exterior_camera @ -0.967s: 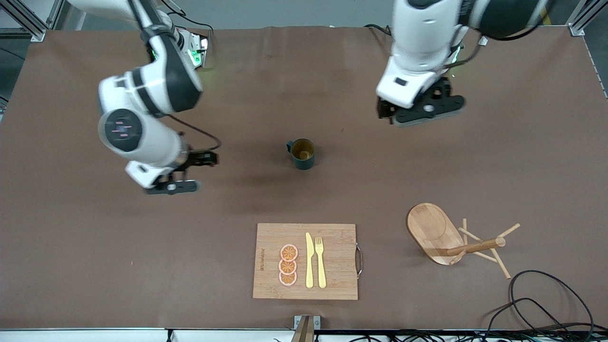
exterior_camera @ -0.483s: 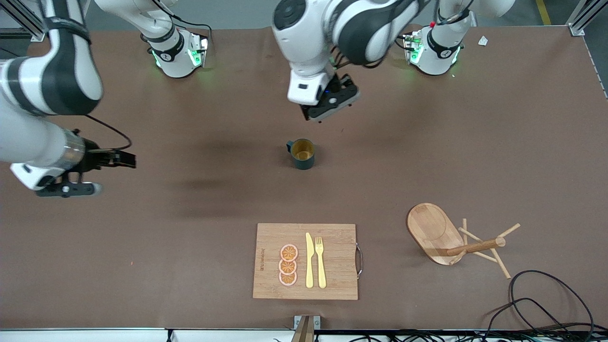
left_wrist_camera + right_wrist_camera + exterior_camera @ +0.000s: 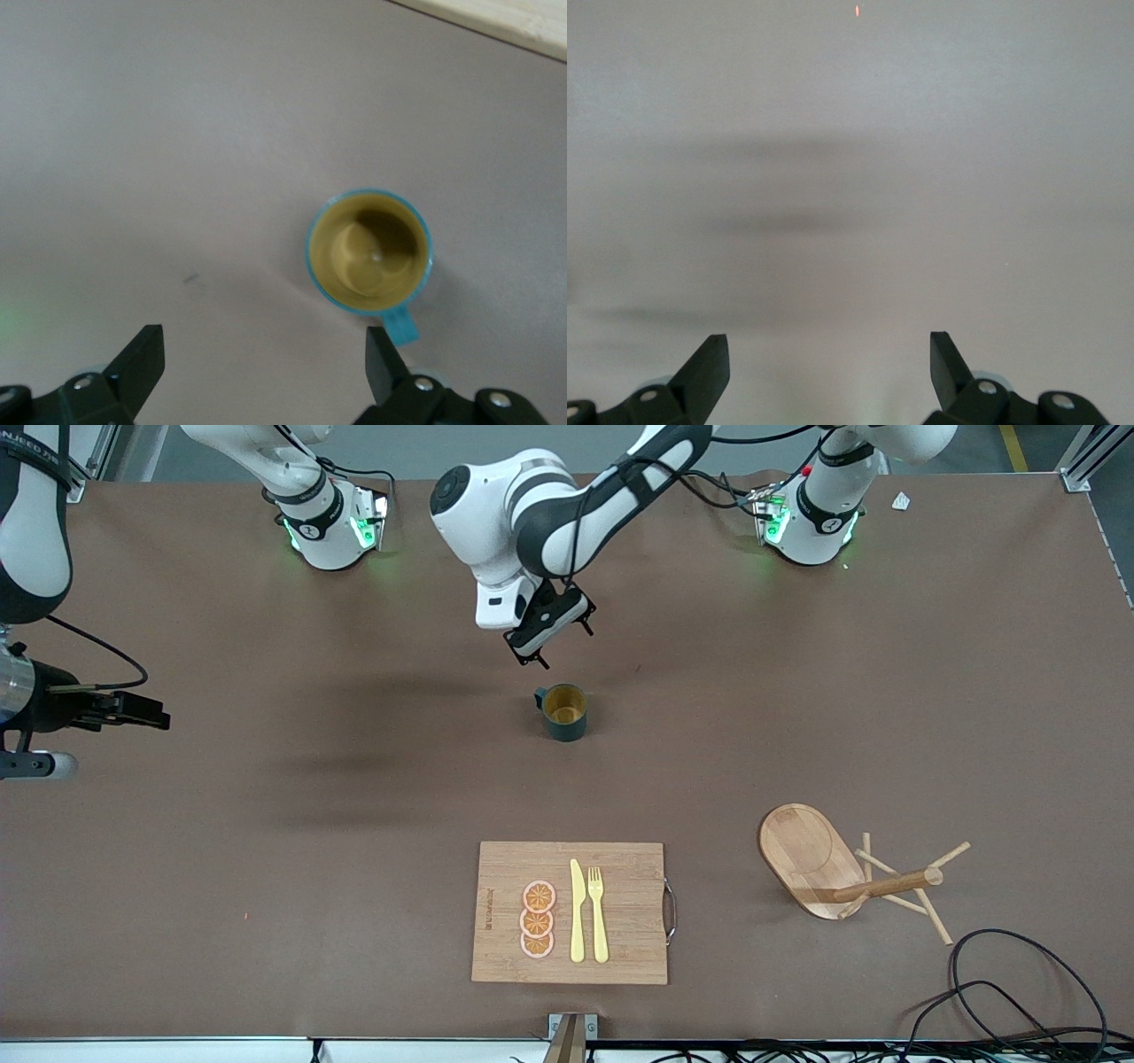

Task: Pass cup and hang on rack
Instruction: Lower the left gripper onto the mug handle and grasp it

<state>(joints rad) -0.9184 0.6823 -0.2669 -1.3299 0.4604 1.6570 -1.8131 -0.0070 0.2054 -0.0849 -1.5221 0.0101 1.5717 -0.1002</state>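
Note:
The dark teal cup (image 3: 563, 711) stands upright in the middle of the table, its handle toward the right arm's end. My left gripper (image 3: 565, 646) is open and empty, up over the table beside the cup. In the left wrist view the cup (image 3: 370, 251) shows its tan inside, and its handle is close to one finger of the left gripper (image 3: 266, 363). The wooden rack (image 3: 802, 855) stands upright near the left arm's end, nearer the camera. My right gripper (image 3: 133, 713) is open over bare table at the right arm's end, as its wrist view (image 3: 828, 363) shows.
A bamboo cutting board (image 3: 620, 948) with orange slices, a yellow knife and a fork lies near the front edge. Black cables (image 3: 1010, 992) loop at the front corner by the rack. The arm bases stand along the back edge.
My left arm has swung from its own end to the middle and lowered its gripper beside the cup. My right arm has drawn away toward its end of the table. The cup has not moved.

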